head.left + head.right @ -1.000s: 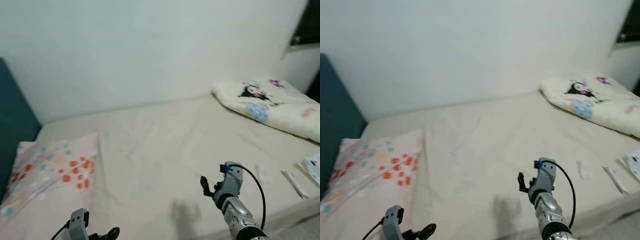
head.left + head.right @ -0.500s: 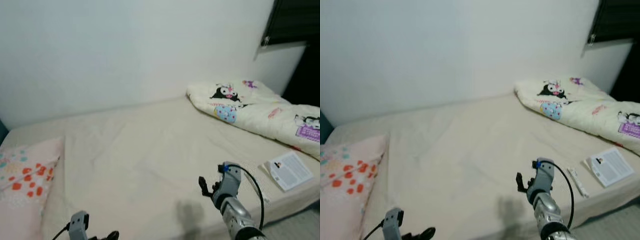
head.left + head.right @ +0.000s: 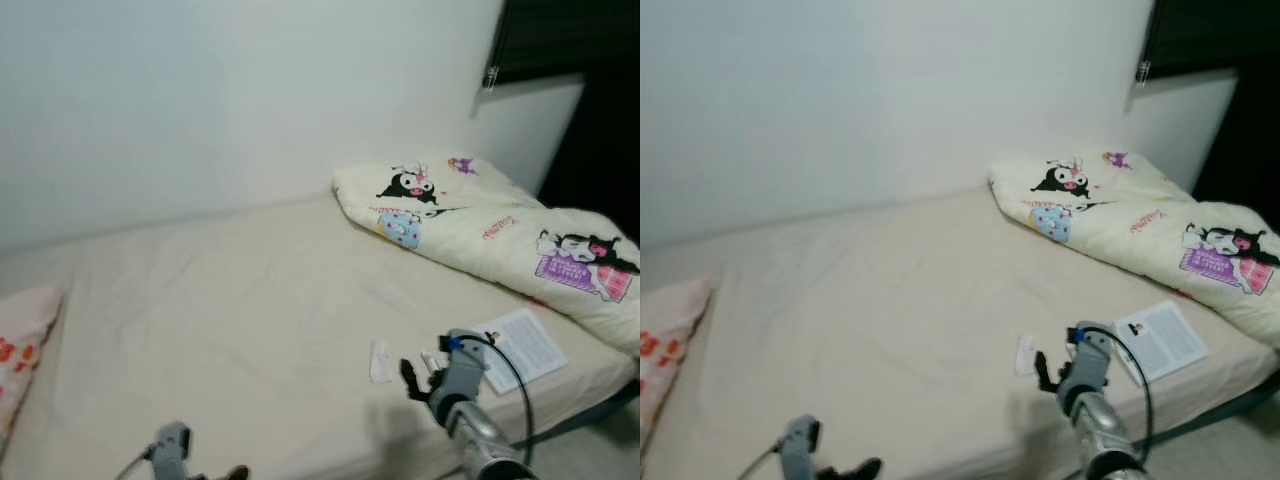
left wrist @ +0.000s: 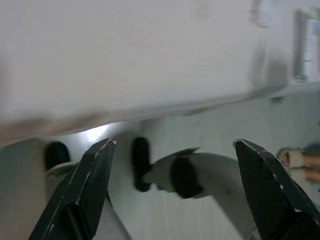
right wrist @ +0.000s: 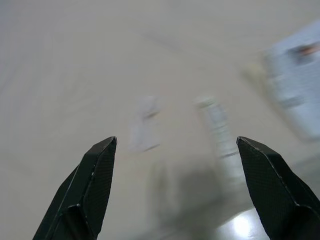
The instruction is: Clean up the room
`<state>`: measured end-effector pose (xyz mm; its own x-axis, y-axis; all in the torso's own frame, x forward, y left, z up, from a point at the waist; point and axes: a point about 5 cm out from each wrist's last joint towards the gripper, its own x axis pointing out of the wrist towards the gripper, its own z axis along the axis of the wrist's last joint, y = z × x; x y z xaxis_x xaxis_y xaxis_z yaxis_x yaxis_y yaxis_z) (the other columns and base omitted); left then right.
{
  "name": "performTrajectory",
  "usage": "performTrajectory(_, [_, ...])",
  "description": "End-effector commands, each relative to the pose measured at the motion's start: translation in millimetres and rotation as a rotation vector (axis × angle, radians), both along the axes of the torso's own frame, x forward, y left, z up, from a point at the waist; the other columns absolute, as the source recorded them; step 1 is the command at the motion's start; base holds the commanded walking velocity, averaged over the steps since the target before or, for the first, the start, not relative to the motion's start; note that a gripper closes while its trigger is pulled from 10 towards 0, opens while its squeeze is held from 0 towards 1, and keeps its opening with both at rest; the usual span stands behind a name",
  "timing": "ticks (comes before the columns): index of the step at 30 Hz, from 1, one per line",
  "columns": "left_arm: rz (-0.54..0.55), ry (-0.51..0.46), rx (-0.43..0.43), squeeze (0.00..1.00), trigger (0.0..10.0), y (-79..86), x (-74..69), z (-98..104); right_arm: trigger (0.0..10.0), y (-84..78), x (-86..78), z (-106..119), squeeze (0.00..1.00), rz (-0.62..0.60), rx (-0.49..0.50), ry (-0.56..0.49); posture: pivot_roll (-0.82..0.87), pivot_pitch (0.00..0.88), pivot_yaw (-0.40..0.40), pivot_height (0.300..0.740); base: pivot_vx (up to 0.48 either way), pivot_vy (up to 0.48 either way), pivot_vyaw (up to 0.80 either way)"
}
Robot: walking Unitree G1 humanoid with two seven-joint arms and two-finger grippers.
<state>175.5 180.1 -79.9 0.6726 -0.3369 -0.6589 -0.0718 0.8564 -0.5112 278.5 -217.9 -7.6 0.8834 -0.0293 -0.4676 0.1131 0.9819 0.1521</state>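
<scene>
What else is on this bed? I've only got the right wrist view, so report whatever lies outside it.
Observer: A folded cartoon-print quilt lies across the right end of the bed.
Operator: Now report the left arm.
Observer: The left gripper hangs low by the bed's front edge with its fingers open.

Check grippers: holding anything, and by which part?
Nothing held. Right gripper open above the bed; left gripper open, low by the bed's edge.
</scene>
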Motion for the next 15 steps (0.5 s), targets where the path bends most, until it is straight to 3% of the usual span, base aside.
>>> performTrajectory(1, [0.0,-0.002,0.018,0.0,10.0,5.6,0.8,1.0,10.0,5.8,2.7,1.1,0.0,0.013,0.012,-0.01,-0.19,0.0,0.028,0.74,0.0,-0.48,0.0])
performTrajectory(9, [0.011,-0.02,0.023,0.0,10.0,9.4,5.6,3.9,10.0,6.7,7.4,6.3,0.0,0.03,0.007,-0.042,-0.19,0.0,0.027,0.74,0.0,-0.48,0.0])
performTrajectory(15, [0.013,-0.037,0.015,0.0,10.0,7.9,9.6,5.9,10.0,5.8,7.8,7.7,0.0,0.026,0.015,-0.056,-0.19,0.0,0.028,0.74,0.0,-0.48,0.79])
